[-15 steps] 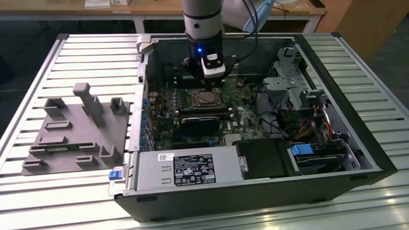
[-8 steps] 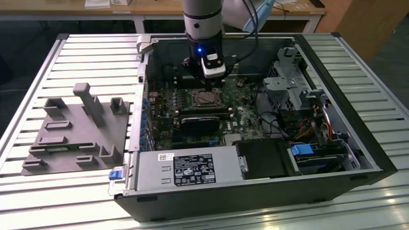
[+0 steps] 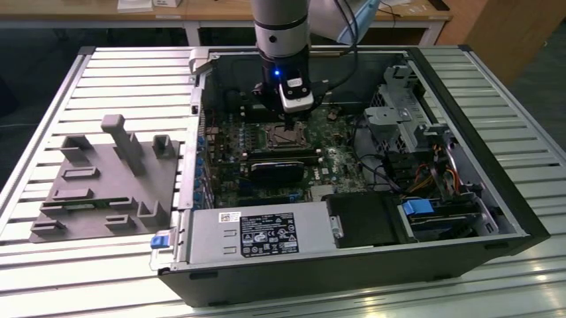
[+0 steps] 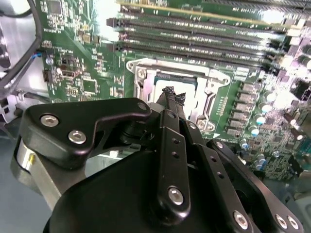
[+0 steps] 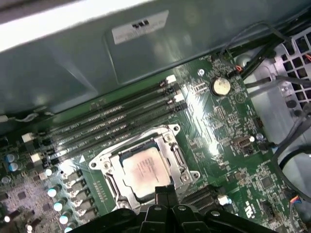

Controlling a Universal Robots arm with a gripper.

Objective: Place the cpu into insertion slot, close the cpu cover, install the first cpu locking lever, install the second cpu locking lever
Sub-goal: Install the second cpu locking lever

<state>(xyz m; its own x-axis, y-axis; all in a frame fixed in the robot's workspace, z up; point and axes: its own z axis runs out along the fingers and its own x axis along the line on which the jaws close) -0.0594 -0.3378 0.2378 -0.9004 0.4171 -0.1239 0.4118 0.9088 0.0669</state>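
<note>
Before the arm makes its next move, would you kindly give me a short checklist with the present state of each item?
1. cpu seated in the insertion slot: ok, it lies flat inside.
2. cpu cover down over the chip: ok, its frame surrounds the chip.
3. Locking levers latched: cannot tell.
4. gripper over the socket: ok, its tips hang at the socket's edge.
5. Jaws shut and empty: ok, nothing sits between them.
6. Memory slots free of the arm: ok.

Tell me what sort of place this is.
Probably a lab or workshop test bench: an opened computer case lies on a slatted metal table, a grey fixture block sits beside it, and wooden desks stand behind.
</note>
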